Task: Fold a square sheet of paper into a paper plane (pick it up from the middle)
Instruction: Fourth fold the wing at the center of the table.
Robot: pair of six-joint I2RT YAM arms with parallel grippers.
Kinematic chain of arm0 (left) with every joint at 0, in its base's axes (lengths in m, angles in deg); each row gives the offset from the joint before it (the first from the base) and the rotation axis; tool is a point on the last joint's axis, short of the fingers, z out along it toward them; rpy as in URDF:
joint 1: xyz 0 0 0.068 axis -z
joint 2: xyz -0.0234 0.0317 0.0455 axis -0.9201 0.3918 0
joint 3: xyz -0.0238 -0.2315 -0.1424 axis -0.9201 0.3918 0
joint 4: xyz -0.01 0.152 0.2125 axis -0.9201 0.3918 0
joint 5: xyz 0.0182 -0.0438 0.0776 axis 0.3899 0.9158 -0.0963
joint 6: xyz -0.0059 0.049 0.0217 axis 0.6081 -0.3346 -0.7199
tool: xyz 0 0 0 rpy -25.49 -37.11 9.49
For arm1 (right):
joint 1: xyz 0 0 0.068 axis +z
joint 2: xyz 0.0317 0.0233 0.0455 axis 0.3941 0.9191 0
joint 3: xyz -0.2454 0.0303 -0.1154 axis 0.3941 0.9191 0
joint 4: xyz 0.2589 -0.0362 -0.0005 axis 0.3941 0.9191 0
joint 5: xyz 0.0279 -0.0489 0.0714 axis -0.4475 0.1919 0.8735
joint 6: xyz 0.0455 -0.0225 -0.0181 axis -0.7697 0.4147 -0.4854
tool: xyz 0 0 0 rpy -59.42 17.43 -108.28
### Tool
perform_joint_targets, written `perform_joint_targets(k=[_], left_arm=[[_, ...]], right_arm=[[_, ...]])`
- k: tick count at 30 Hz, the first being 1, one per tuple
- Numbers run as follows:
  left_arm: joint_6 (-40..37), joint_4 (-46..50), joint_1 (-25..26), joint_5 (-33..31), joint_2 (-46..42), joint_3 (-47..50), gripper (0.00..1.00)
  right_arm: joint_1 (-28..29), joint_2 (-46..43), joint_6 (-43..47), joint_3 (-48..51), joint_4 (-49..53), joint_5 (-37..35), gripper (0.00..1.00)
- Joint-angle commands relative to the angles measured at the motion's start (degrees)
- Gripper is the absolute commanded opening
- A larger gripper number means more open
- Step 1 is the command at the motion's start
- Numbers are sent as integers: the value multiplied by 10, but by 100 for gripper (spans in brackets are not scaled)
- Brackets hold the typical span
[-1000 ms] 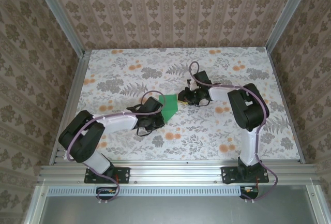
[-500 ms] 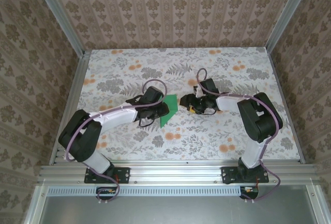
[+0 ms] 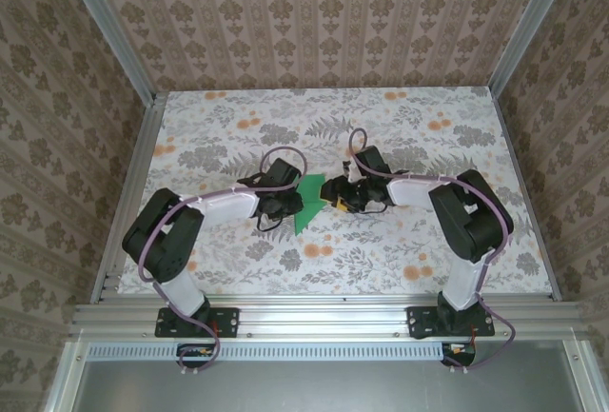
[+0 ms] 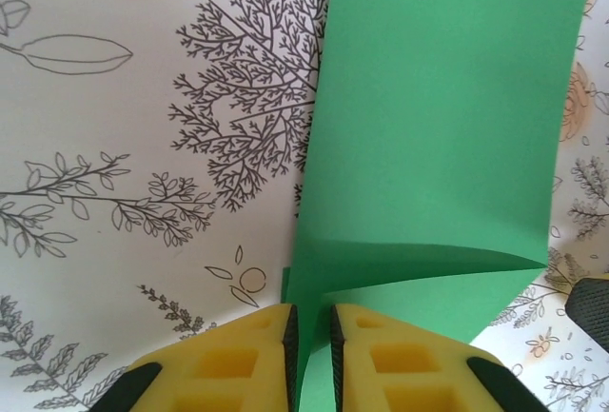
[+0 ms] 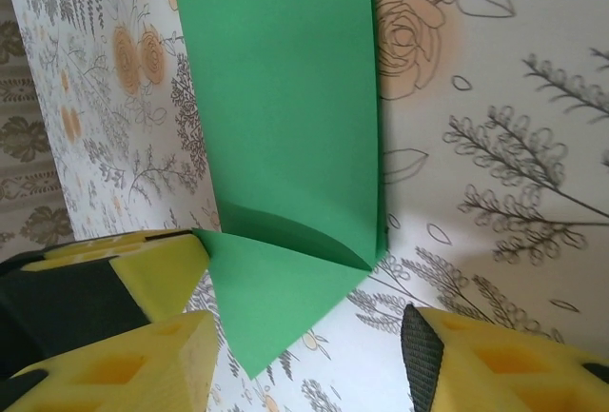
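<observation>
The square sheet of paper [image 3: 310, 193] is bright green and lies folded into a narrow strip mid-table, one corner turned over as a triangular flap [image 5: 276, 298]. My left gripper [image 3: 291, 206] sits at the strip's near-left end. Its yellow fingers [image 4: 247, 355] are closing on the raised edge of the flap [image 4: 311, 355]. My right gripper [image 3: 333, 199] hovers at the strip's right side, open [image 5: 314, 374], with the flap's point lying between its fingers, untouched. The left gripper's yellow fingers [image 5: 133, 260] are about to pinch the flap's corner. The paper plane is out of view.
The floral-print table [image 3: 238, 136] has patterned walls and metal rails at the front and on both sides. Both arms reach in from the near edge and meet at the centre.
My left gripper moved a little towards the back, opened slightly and is now closing on the flap. My right gripper slid left towards the paper and opened wider.
</observation>
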State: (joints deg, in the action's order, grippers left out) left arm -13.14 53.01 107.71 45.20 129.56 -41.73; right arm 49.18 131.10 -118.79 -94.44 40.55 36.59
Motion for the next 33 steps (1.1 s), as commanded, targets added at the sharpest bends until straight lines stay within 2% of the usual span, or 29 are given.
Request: perform_joint_targets(k=[1,9,21,26,30,33], left_arm=[[-5,25,-3,-15,9,-10,18],[-6,31,-6,-17,16,-9,16],[-8,24,-6,-9,22,-7,15],[-7,23,-6,-6,20,-7,15],[-15,22,-7,-1,2,-9,19],[-18,19,-2,-4,-33,3,26]], right_arm=[[11,25,-16,-25,15,4,54],[25,38,-22,-41,32,1,50],[37,58,-70,-46,-12,29,39],[46,66,-82,-49,-24,24,31],[47,57,-83,-44,-6,-9,13],[48,26,-83,-33,31,-57,6]])
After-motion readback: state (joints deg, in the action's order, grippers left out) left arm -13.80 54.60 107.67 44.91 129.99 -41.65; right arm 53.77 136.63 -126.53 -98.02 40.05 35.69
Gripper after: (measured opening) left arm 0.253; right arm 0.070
